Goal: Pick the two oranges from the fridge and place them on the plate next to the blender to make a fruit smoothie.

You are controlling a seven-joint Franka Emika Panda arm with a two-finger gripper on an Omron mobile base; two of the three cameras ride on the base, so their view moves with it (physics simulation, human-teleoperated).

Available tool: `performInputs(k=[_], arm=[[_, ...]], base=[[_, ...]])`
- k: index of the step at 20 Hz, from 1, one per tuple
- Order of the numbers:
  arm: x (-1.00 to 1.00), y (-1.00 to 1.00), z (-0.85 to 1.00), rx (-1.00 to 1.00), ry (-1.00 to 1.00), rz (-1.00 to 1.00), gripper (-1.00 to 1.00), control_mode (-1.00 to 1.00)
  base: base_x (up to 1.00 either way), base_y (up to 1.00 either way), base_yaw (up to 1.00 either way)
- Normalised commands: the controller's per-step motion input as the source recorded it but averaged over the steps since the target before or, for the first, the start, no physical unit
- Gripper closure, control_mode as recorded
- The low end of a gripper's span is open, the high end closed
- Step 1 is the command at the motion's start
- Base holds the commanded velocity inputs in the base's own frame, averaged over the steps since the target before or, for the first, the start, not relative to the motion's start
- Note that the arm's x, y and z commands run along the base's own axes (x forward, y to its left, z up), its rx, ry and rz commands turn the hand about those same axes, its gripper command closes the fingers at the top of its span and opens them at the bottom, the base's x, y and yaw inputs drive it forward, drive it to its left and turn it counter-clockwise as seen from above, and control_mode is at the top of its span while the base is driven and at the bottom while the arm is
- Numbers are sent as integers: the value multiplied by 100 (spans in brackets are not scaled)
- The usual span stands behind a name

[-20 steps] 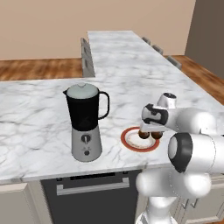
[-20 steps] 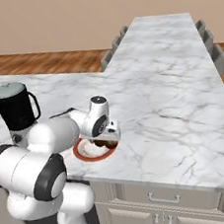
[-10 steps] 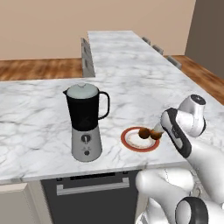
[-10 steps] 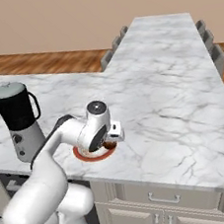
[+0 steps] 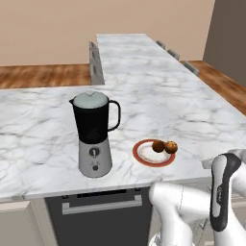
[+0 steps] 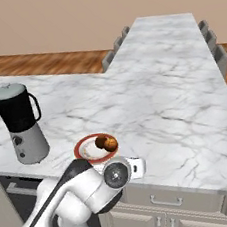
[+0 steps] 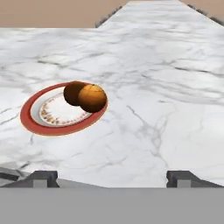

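Both oranges (image 5: 158, 146) (image 5: 171, 147) lie touching each other on the right part of the red-rimmed plate (image 5: 144, 158), just right of the blender (image 5: 95, 134). The right base view has the same oranges (image 6: 101, 141) (image 6: 110, 144) on the plate (image 6: 82, 152), with the blender (image 6: 21, 124) to its left. Seen from the hand, the oranges (image 7: 74, 92) (image 7: 92, 98) rest on the plate (image 7: 30, 118) ahead and to the left. My gripper (image 7: 113, 178) is open and holds nothing, drawn back at the counter's front edge. The fridge is out of view.
The marble counter (image 5: 158, 81) runs on as a long arm toward the back right. Chair backs (image 6: 115, 52) line its far sides. Below the counter front are a dark oven (image 5: 96, 216) and drawers (image 6: 166, 202).
My hand has pulled away from the plate, back and down to the counter's front edge. Both oranges stay on the plate.
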Motion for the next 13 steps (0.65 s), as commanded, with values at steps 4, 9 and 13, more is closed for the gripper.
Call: performInputs(k=[4, 9, 13], arm=[[-88, 13, 100, -16, -39, 0, -100, -100], [-49, 29, 100, -23, -23, 0, -100, -100], [-4, 68, 78, -28, 6, 6, -100, -100]], base=[[0, 0, 0], [0, 0, 0], [0, 0, 0]])
